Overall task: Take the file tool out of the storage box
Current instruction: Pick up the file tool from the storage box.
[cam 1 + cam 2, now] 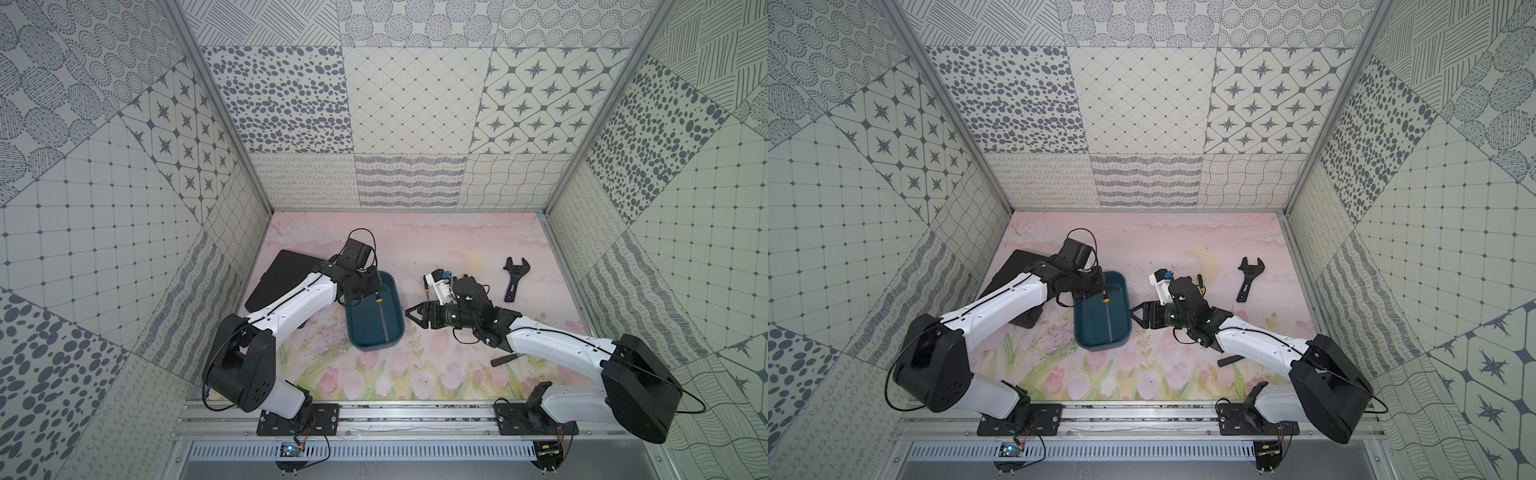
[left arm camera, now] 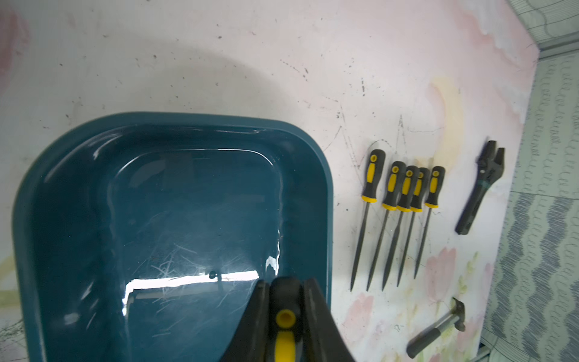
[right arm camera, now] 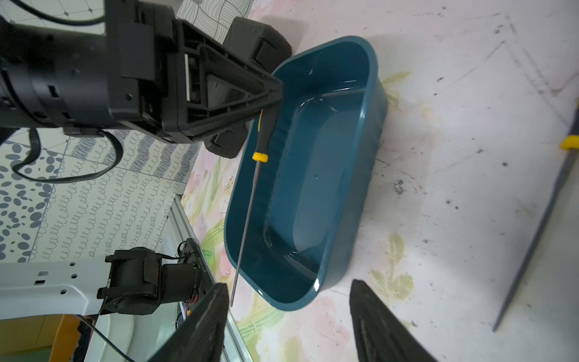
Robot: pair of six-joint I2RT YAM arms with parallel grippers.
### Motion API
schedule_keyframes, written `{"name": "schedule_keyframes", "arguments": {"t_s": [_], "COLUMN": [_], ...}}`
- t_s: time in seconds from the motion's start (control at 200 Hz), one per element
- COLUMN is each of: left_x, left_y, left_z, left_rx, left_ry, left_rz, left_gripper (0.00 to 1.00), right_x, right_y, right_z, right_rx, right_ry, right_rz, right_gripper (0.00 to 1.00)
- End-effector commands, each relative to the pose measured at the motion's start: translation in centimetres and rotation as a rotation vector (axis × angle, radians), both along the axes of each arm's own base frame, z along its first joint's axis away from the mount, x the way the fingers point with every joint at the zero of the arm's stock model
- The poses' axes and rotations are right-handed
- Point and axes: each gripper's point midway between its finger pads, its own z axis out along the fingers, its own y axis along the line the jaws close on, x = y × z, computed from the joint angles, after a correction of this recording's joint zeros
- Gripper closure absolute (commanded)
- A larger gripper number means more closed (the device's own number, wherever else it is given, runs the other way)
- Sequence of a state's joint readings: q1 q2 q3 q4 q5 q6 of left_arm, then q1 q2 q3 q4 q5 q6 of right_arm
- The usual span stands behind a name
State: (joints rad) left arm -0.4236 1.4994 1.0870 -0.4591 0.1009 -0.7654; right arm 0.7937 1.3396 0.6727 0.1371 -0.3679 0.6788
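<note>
The storage box (image 1: 365,326) (image 1: 1096,330) is a dark teal tub in the middle of the table, and nothing lies on its floor (image 2: 194,219). My left gripper (image 1: 371,286) (image 2: 285,282) is shut on the black and yellow handle of the file tool (image 1: 382,318) (image 2: 284,316). In the right wrist view the file tool's thin shaft (image 3: 249,213) hangs down from the left gripper (image 3: 272,91) over the storage box (image 3: 313,175). My right gripper (image 1: 409,312) (image 3: 288,285) stands open just to the right of the box, with nothing between its fingers.
Several more files (image 2: 404,200) lie side by side right of the box. A black wrench (image 1: 514,282) (image 2: 479,188) lies further right, a small hammer (image 1: 505,359) (image 2: 438,329) under my right arm. A flat black case (image 1: 278,278) sits behind my left arm.
</note>
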Motion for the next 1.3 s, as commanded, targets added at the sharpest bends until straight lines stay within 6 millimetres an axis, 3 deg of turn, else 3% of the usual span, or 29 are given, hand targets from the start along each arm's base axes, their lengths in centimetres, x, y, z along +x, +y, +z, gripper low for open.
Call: {"name": "schedule_keyframes", "arguments": {"t_s": [0.0, 0.18, 0.325, 1.296], "left_x": [0.0, -0.5, -0.5, 0.0], "left_y": [-1.5, -1.6, -1.6, -1.5], "left_z": [2.5, 3.6, 4.0, 4.4], "left_rx": [-0.138, -0.176, -0.191, -0.163], "left_ry": [-0.033, -0.053, -0.068, -0.09], "left_rz": [0.007, 0.013, 0.017, 0.006], "left_gripper": [0.97, 0.97, 0.97, 0.98], "right_x": [0.4, 0.1, -0.3, -2.5], "right_y": [2.5, 3.7, 4.5, 5.5], "right_z": [2.4, 2.5, 2.6, 2.6], "right_rx": [0.09, 0.133, 0.147, 0.145], "right_ry": [-0.041, -0.019, -0.008, 0.015], "right_rz": [0.029, 0.049, 0.067, 0.132], "right_gripper": [0.38, 0.59, 0.66, 0.83]}}
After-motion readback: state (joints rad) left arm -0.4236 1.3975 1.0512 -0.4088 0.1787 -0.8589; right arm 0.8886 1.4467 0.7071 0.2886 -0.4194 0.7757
